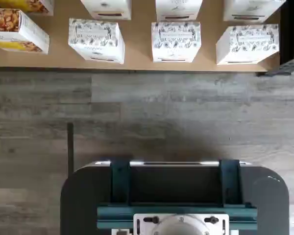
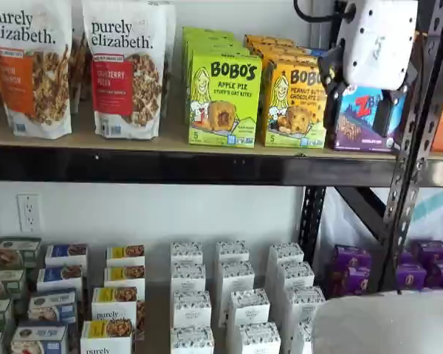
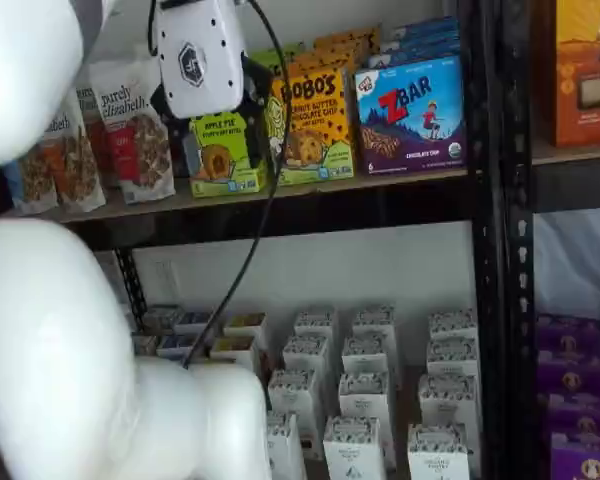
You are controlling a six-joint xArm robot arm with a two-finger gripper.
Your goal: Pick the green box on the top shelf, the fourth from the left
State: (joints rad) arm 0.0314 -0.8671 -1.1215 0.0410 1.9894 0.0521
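The green box (image 2: pixel 223 99), lime with "BOBO'S APPLE PIE" print, stands at the front of a row on the top shelf (image 2: pixel 155 165), upright and untouched. In a shelf view my gripper (image 2: pixel 360 103) hangs in front of the shelf, to the right of the box and before the blue ZBar box, with a plain gap between its black fingers (image 2: pixel 331 77): it is open and empty. In a shelf view the white gripper (image 3: pixel 215 125) body covers the upper part of the green box (image 3: pixel 220 155). The wrist view shows neither box nor fingers.
Two granola bags (image 2: pixel 125 70) stand left of the green box, and a yellow-orange Bobo's box (image 2: pixel 294 103) and the ZBar box (image 3: pixel 410 115) stand right of it. A black upright (image 2: pixel 417 140) stands at the right. White boxes (image 2: pixel 236 295) fill the lower shelf. My white arm (image 3: pixel 70 330) fills the foreground.
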